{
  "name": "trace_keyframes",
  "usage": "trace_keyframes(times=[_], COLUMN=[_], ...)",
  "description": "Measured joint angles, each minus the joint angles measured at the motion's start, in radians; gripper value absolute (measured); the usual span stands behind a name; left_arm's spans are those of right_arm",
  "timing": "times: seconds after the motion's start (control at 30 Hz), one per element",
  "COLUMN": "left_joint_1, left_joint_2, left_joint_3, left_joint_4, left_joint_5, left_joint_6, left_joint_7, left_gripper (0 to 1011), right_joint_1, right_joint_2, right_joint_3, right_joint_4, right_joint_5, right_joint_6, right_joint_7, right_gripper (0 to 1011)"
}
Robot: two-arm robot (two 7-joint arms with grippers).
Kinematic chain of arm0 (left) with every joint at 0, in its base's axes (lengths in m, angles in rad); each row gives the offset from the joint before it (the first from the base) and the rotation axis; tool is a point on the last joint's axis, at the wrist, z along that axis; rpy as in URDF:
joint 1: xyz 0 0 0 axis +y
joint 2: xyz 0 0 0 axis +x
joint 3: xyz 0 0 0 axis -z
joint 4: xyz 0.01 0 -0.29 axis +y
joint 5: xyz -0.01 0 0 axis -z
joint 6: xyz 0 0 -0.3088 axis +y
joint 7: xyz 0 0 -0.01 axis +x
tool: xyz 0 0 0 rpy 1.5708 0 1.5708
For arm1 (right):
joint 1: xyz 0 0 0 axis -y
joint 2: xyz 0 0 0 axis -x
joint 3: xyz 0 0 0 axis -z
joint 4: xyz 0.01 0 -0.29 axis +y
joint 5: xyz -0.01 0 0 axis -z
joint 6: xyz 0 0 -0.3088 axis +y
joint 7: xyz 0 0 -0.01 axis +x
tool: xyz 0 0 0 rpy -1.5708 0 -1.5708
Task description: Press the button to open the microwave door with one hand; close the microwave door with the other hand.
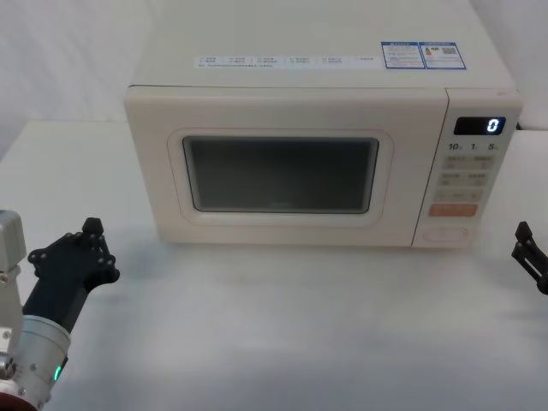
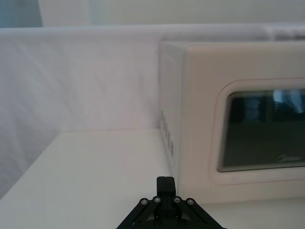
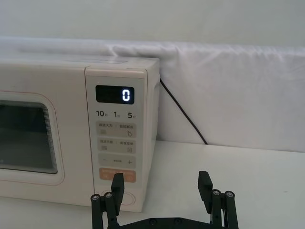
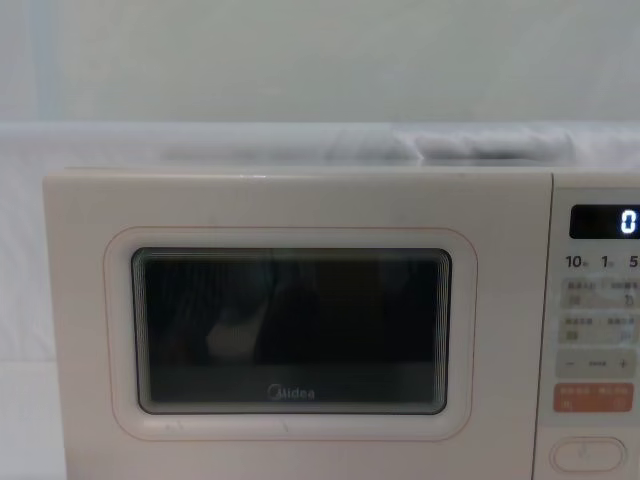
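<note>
The microwave door (image 1: 282,116) is shut flush with the cream body; its dark window and Midea logo face me in the chest view (image 4: 290,200). The button (image 1: 447,232), a wide cream oval, sits at the bottom of the control panel, below the orange one (image 4: 587,455). My left gripper (image 1: 92,229) hovers shut above the table in front of the microwave's left corner, its fingers pressed together (image 2: 165,180). My right gripper (image 1: 524,253) hovers open at the right edge, level with the panel; its fingers (image 3: 117,182) stand apart, one overlapping the button's edge in the right wrist view.
The panel's display (image 1: 479,126) reads 0, with an orange rectangular button (image 1: 451,210) just above the oval one. A black power cable (image 3: 183,114) runs down behind the microwave's right side. White table (image 1: 282,325) stretches in front; white cloth hangs behind.
</note>
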Motion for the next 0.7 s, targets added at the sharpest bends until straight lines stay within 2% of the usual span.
trace_keyframes(times=[0.13,0.27,0.53,0.6,0.7], left_joint_1=[0.002,0.002,0.002,0.001,0.001], left_joint_2=[-0.013,-0.012,-0.009,-0.008,-0.007], left_joint_3=[-0.005,-0.005,-0.004,-0.003,-0.003], left_joint_4=[0.008,0.008,0.006,0.006,0.005], left_joint_5=[0.021,0.02,0.016,0.016,0.014], left_joint_6=[0.0,0.0,-0.001,-0.001,-0.001], left_joint_7=[0.017,0.017,0.014,0.013,0.012], left_gripper=[0,38,305,326,447], right_joint_1=[0.0,0.0,0.0,0.0,0.0], right_joint_2=[0.0,0.0,0.0,0.0,0.0], right_joint_3=[0.0,0.0,0.0,0.0,0.0], right_joint_4=[0.0,0.0,0.0,0.0,0.0], right_joint_5=[0.0,0.0,0.0,0.0,0.0], right_joint_6=[0.0,0.0,0.0,0.0,0.0], right_joint_7=[0.0,0.0,0.0,0.0,0.0], right_gripper=[1002,1002,1002,1002,1002])
